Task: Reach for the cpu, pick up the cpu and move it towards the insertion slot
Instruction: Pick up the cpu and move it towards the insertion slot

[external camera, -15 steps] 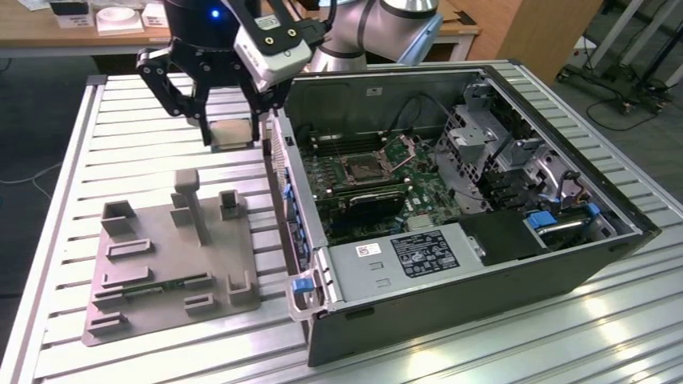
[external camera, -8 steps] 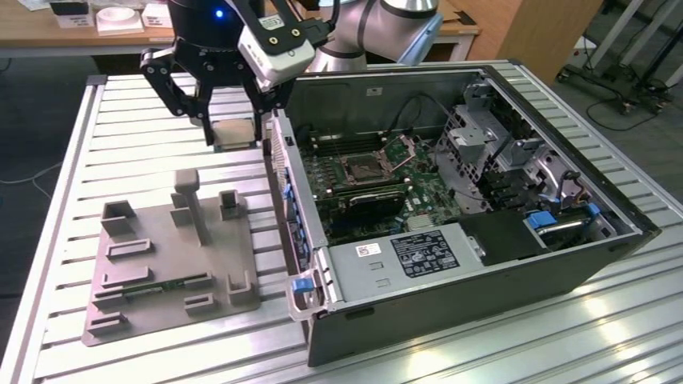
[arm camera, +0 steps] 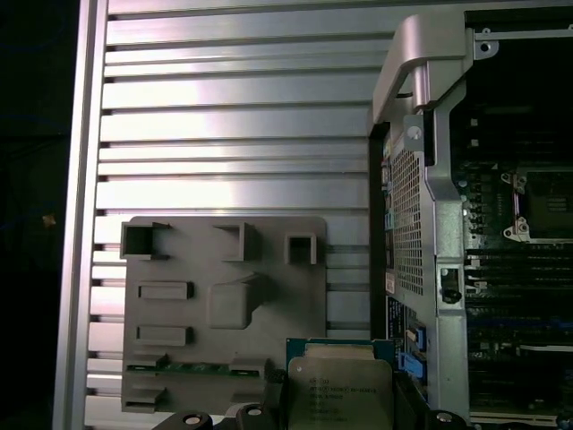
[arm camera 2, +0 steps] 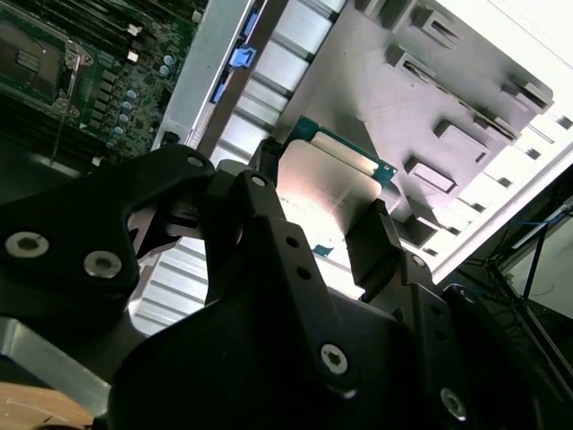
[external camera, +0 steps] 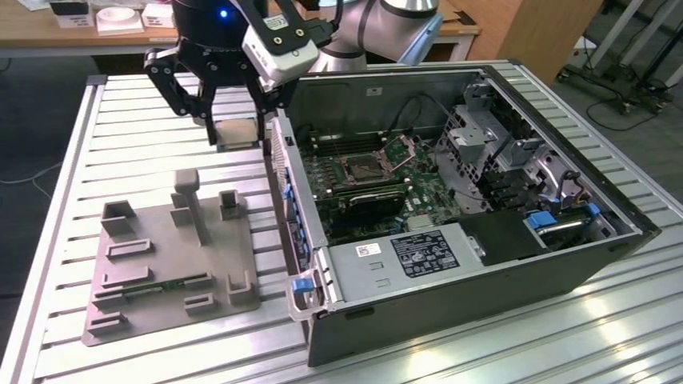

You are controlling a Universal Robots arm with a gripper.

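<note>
While your black gripper [external camera: 239, 138] hangs beside the open black computer case [external camera: 481, 264]:
Jaws: pinching the flat silvery square cpu [arm camera: 340, 390].
Cpu: aloft, just outside its wall.
Silver-framed insertion slot [external camera: 365, 168]: inside it.

High exterior view overlooks everything; both close wrist views share the fixture [arm camera 2: 358, 76] [arm camera: 300, 296].

The gripper [external camera: 238, 138] points straight down, clamped on the cpu [external camera: 237, 128].

A ribbed metal table [external camera: 139, 136] is shown bearing two things: a grey plastic fixture [external camera: 149, 240] is laid on the exterior view's left, and an open computer case [external camera: 427, 312] is set just beside it, on the right.
</note>
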